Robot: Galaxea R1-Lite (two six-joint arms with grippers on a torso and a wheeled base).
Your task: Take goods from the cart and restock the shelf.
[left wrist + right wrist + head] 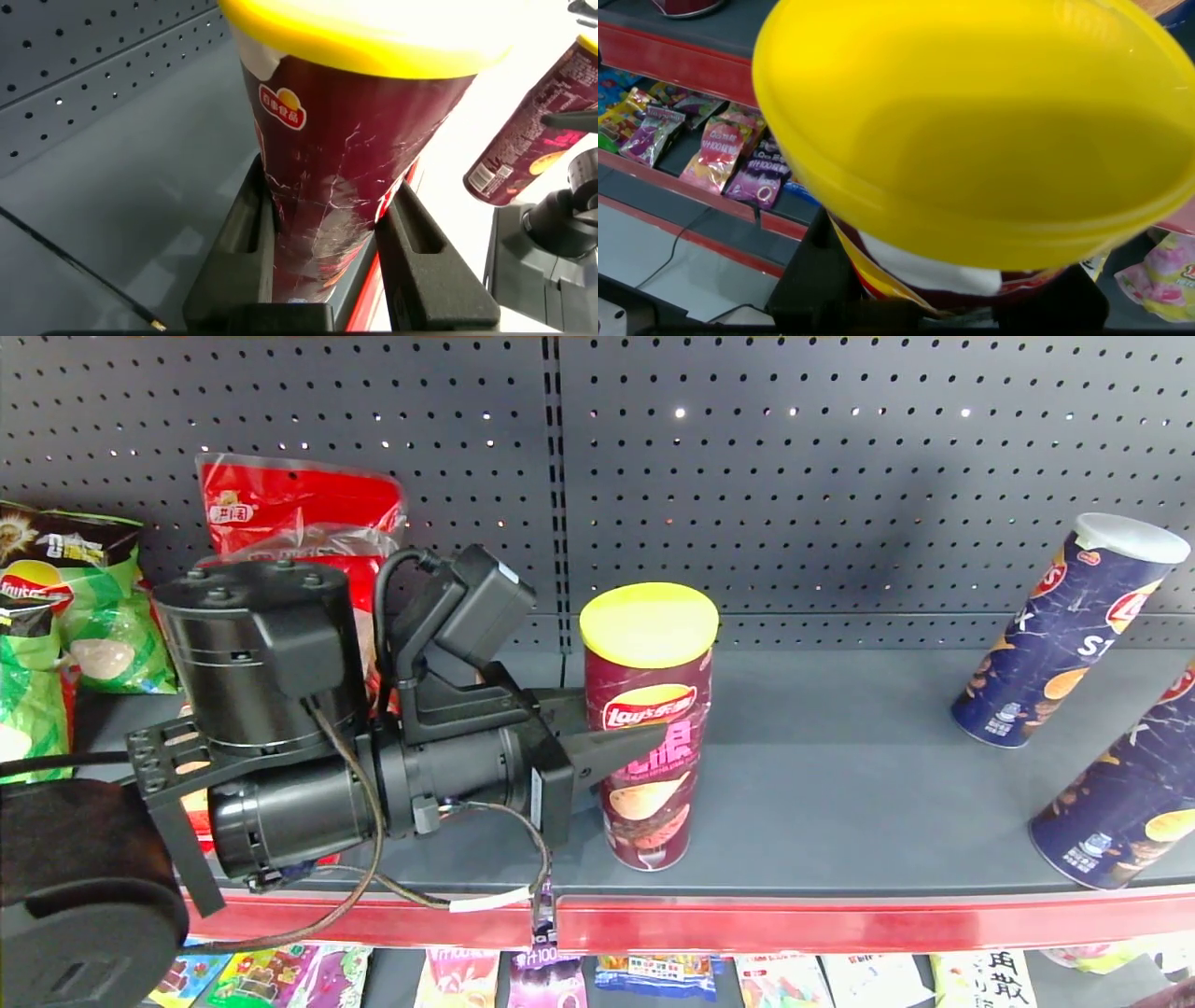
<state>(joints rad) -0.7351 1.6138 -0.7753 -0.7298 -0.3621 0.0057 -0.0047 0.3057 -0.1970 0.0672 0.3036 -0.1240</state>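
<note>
Currently, left gripper (642, 739): fingers clamped on maroon can (651, 807).
Can position: upright on shelf (840, 784), near its red front edge.
Can label: oval logo, chip picture; yellow lid.
Right gripper (938, 303): fingers gripping second can (971, 121), yellow-lidded.

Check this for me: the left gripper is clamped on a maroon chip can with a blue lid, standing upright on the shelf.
One thing is wrong: the lid is yellow, not blue, as the head view shows. The rest stands: the left gripper has its jaws shut on the maroon chip can, which stands upright on the shelf.
</note>
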